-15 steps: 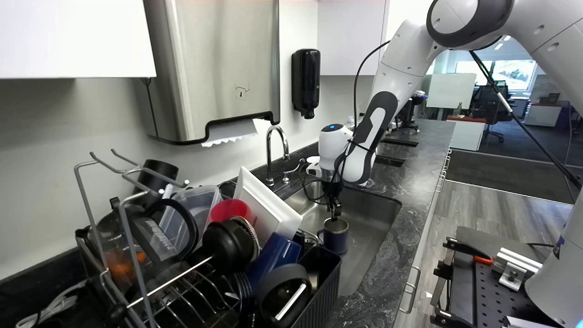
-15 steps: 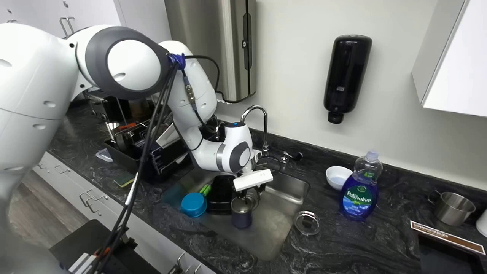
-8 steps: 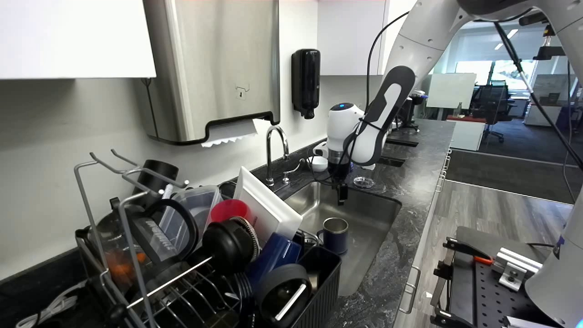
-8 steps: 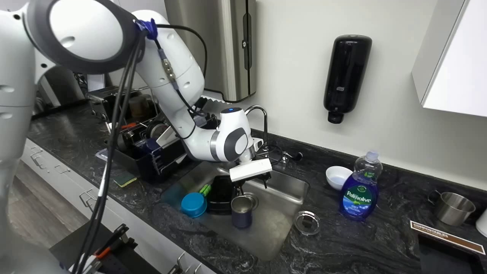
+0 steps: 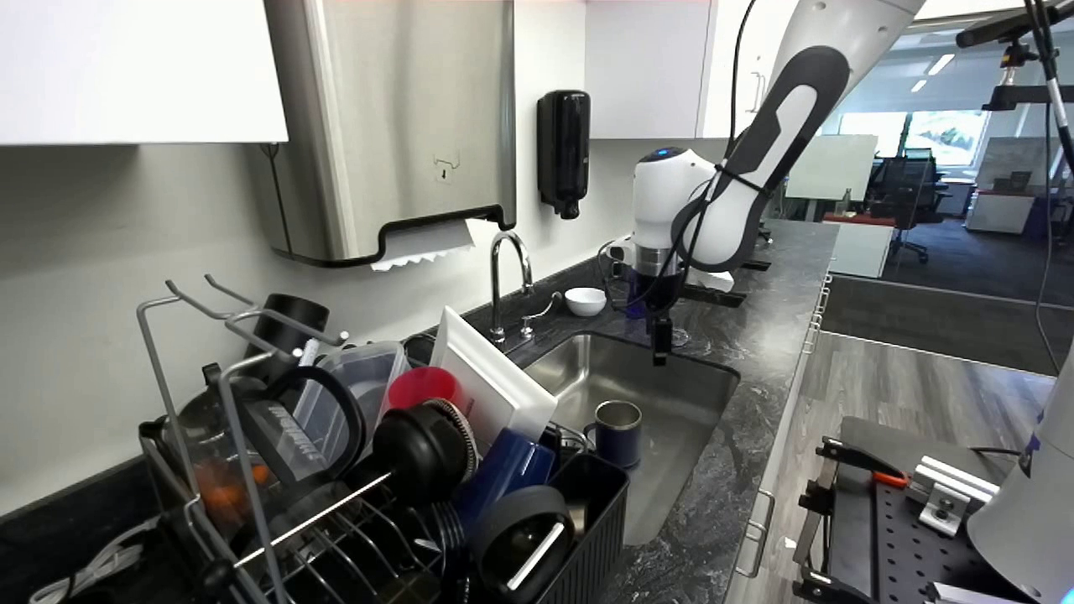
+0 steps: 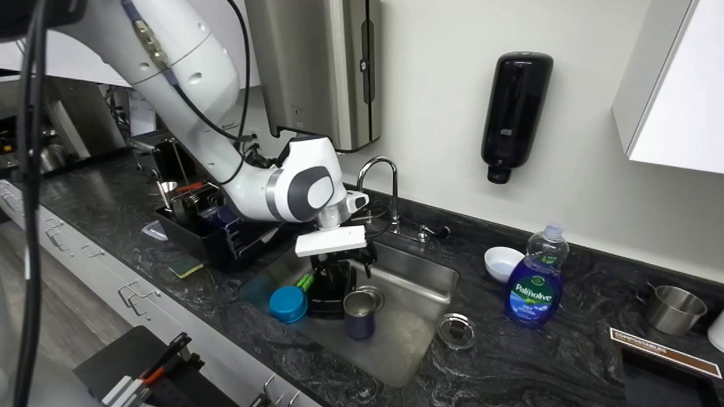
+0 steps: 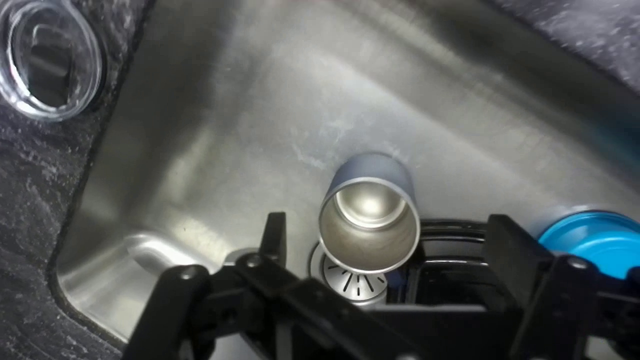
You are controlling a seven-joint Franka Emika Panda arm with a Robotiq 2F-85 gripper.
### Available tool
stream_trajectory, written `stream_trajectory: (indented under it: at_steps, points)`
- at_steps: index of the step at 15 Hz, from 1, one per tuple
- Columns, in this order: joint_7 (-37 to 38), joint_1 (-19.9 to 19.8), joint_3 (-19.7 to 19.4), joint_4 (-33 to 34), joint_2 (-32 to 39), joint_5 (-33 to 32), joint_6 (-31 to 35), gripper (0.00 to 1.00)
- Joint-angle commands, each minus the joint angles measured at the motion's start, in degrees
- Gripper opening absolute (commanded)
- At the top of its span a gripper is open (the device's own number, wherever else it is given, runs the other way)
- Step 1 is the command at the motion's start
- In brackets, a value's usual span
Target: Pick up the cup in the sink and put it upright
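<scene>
The cup, a dark blue mug with a steel inside, stands upright on the sink floor in both exterior views [image 5: 617,440] [image 6: 360,325]. In the wrist view I look down into the cup [image 7: 370,225], just beyond the fingers. The steel sink [image 5: 680,419] also shows in the wrist view [image 7: 270,110]. My gripper [image 7: 387,217] is open, with its two black fingers wide apart and nothing between them. In both exterior views the gripper [image 5: 661,348] [image 6: 342,271] hangs above the sink, higher than the cup and apart from it. The cup's handle is partly hidden in the wrist view.
A blue bowl [image 6: 288,304] and a black container [image 6: 328,297] lie in the sink beside the cup. The faucet [image 6: 394,192] rises behind. A full dish rack [image 5: 361,537] stands at one side. A clear lid [image 6: 456,330], white bowl [image 6: 502,264] and soap bottle [image 6: 533,285] are on the counter.
My gripper has risen from the cup's rim and moved away from it, toward the right in one view and left in another. The cup has stayed upright in the same spot.
</scene>
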Motion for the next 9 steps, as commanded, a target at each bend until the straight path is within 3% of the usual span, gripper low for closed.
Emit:
stream_trajectory:
  at_steps: [1,4,9]
  points:
    - [3.7,1.2,0.7,-4.4,-7.2,6.6,-9.2,1.00]
    - [8.2,2.5,0.5,-6.7,-12.3,9.1,-15.4,1.00]
    - [14.9,3.2,0.6,-8.9,-17.0,4.8,-21.4,1.00]
